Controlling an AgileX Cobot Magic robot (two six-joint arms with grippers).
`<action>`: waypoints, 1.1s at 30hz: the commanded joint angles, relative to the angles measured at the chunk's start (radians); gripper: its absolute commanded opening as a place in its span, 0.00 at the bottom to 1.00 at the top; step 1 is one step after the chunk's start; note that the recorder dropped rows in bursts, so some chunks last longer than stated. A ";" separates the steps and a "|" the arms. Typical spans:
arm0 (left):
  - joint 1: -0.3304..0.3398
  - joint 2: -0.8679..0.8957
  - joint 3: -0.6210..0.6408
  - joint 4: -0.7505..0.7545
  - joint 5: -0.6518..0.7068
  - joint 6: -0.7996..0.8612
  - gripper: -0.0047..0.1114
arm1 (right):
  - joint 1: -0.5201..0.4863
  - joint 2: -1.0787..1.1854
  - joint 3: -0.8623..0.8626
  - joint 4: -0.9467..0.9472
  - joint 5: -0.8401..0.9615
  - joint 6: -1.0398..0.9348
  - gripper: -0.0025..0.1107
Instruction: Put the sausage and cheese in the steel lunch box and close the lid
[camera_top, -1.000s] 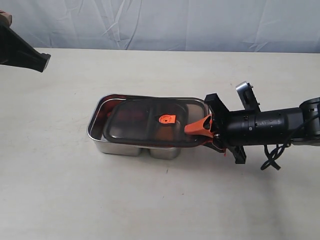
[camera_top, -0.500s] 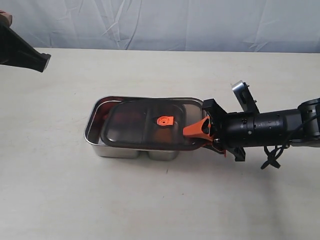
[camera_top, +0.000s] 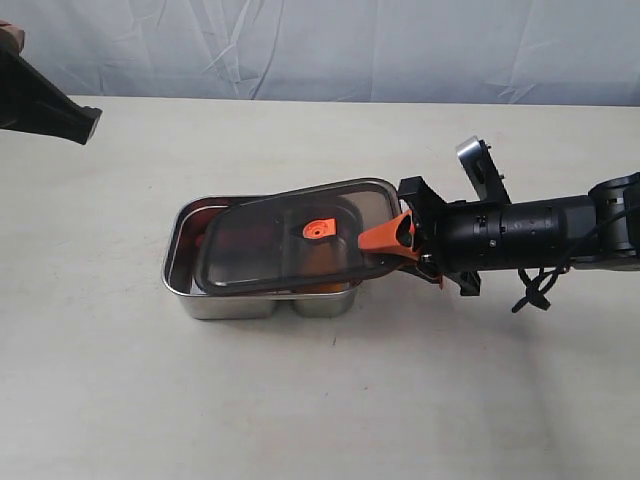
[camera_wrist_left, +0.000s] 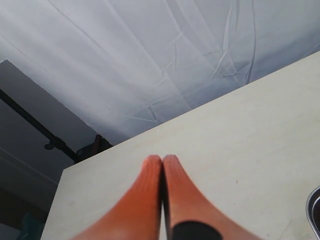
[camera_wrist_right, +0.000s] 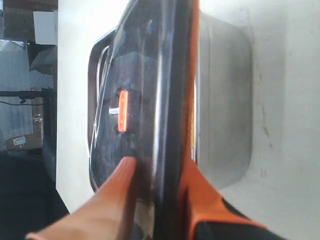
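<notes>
Cream-white table (camera_top: 320, 400) fills the scene, and the right arm (camera_top: 540, 235) lies low and nearly level across it, reaching in from the right edge with its wrist rolled on its side. In front of it sits the steel lunch box (camera_top: 215, 300), mid-table, long side facing the exterior camera. Over the box goes the lid (camera_top: 270, 240), dark and see-through, but it is askew: the far right corner rides above the rim while the near left part dips into the tray. The right gripper (camera_top: 395, 240) is clamped on the lid's right end; the right wrist view shows one orange finger (camera_wrist_right: 115, 200) on the dark top face and the other under the orange seal edge. Up at the far left corner, the left gripper (camera_wrist_left: 162, 162) hangs above the table, fingers pressed together on nothing. The orange valve tab (camera_top: 318, 229) sits in the lid's centre. A red shape, the sausage (camera_top: 198, 238), shows inside the box's left end. The cheese can be made out under the dark plastic.
</notes>
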 joint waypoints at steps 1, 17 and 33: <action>-0.001 -0.009 0.003 -0.001 0.005 -0.001 0.04 | 0.007 0.015 -0.003 -0.038 -0.055 -0.082 0.01; -0.001 -0.009 0.003 -0.001 0.003 0.001 0.04 | 0.007 0.015 -0.003 -0.038 0.085 -0.098 0.01; -0.001 -0.009 0.003 -0.001 0.005 0.001 0.04 | 0.007 0.015 -0.003 -0.038 0.085 -0.038 0.01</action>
